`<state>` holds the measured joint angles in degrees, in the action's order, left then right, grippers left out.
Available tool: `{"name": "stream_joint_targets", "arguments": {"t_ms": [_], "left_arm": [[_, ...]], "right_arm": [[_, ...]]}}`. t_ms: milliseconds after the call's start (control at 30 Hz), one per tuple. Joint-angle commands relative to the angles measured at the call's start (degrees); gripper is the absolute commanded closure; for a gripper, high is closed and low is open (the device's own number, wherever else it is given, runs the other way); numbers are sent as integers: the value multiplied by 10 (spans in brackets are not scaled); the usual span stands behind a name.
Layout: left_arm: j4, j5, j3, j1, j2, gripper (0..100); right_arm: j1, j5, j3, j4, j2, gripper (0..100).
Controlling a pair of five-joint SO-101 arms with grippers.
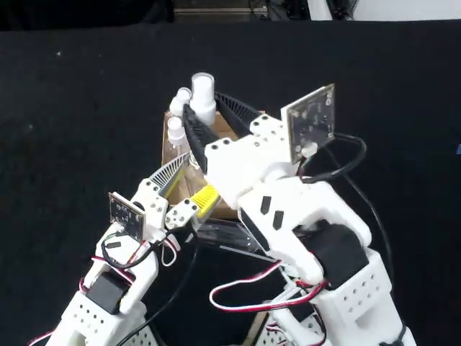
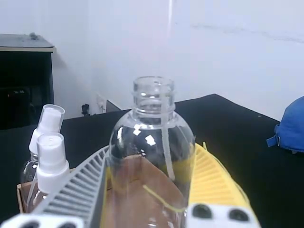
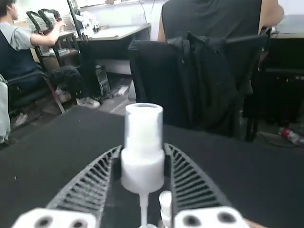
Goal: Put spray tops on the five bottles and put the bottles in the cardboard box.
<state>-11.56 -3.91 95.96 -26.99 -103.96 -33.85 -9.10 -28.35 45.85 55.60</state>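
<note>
My left gripper [image 2: 152, 159] is shut on a clear bottle [image 2: 151, 142] with an open neck, held upright between its grey and yellow fingers over the cardboard box [image 1: 220, 130]. A thin dip tube hangs down through that neck from above. Over it, my right gripper [image 1: 204, 106] is shut on a white spray top [image 1: 204, 86], which stands upright between the black fingers [image 3: 190, 185]. Two capped bottles [image 2: 47, 142] stand in the box's far left part. In the high view the right arm hides most of the held bottle.
A black cloth [image 1: 86, 108] covers the table around the box. A blue object [image 2: 290, 127] lies off to the right on the cloth. Both arms crowd the near side of the box, with cables [image 1: 245, 288] hanging between them.
</note>
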Motion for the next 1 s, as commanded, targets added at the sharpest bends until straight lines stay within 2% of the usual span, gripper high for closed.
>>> {"name": "stream_joint_targets", "arguments": {"t_ms": [0,133,300,400,533,667,800,967], "left_arm": [[17,-4,14,6,-7,970],[17,-1,14,6,-7,970],[13,-1,14,7,-7,970],[13,-1,14,7,-7,970],[12,-1,14,7,-7,970],[11,-3,14,4,-7,970],[11,-4,14,5,-7,970],[-14,-1,14,7,-6,970]], "right_arm": [[-50,2,4,26,20,798],[-108,78,19,54,25,810],[-91,170,71,119,35,910],[-33,182,102,150,52,989],[103,182,108,200,92,949],[220,182,48,234,130,908],[306,179,-74,206,158,900],[353,178,-246,120,214,901]]}}
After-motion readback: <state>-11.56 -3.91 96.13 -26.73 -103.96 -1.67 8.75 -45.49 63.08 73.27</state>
